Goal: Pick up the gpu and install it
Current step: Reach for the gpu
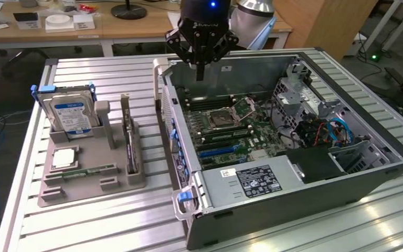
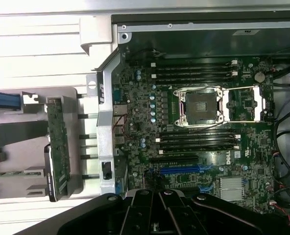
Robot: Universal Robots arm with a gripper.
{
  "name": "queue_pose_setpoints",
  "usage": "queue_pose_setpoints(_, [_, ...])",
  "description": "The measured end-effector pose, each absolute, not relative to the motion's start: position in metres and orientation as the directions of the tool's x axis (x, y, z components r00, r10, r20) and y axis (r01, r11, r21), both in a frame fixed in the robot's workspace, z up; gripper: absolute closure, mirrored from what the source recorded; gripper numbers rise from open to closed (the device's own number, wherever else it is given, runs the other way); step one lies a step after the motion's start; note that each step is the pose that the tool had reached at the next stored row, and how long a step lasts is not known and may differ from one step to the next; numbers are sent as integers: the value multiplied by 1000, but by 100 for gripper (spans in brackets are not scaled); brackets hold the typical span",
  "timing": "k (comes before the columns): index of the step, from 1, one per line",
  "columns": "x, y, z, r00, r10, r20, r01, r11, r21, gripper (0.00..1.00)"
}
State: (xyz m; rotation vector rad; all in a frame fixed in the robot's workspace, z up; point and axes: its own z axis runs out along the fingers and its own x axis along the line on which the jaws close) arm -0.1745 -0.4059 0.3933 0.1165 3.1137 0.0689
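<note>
**rackrat:** So, what could've gone sideways from that spot? In the exterior view the arm [image 1: 201, 13] hung straight down over the back rim of the open PC case [image 1: 293, 210]. The jaws pointed down, pressed together with nothing in them.

**benchmonkey:** Yeah, shut and empty. The gpu [image 1: 128, 142] was nowhere near them. It stood on edge in the grey holder [image 1: 75, 188] on the table [image 1: 82, 226], on the exterior view's left of the case, just beside the hard drive [image 1: 72, 113]. My worry was the case's tall side wall [image 1: 165, 100], which stood between arm and holder. Swing across too low and it clips that.

**rackrat:** Plus the card's thin and upright. I'd guess an off-centre pinch tips it in the holder or lets it slide out.

**benchmonkey:** And the wrist view?

**rackrat:** The camera looked square down on the motherboard [image 2: 194, 122], so I'd say the wrist was vertical, with the dark jaw housing in the foreground. The gpu [image 2: 57, 152] sat outside the case wall, in the holder, well apart from the blue slot [image 2: 177, 171].

**benchmonkey:** That slot's the tight bit, I reckon. Come in a little skewed and the edge connector misses, or the bracket catches the rear frame. The loose cables [image 2: 284, 117] by the board's edge could snag too.
</note>
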Motion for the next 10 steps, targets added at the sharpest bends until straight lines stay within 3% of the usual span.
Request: queue_pose_setpoints(10, [-180, -406, 393, -997, 75, -23, 74, 996, 45, 89])
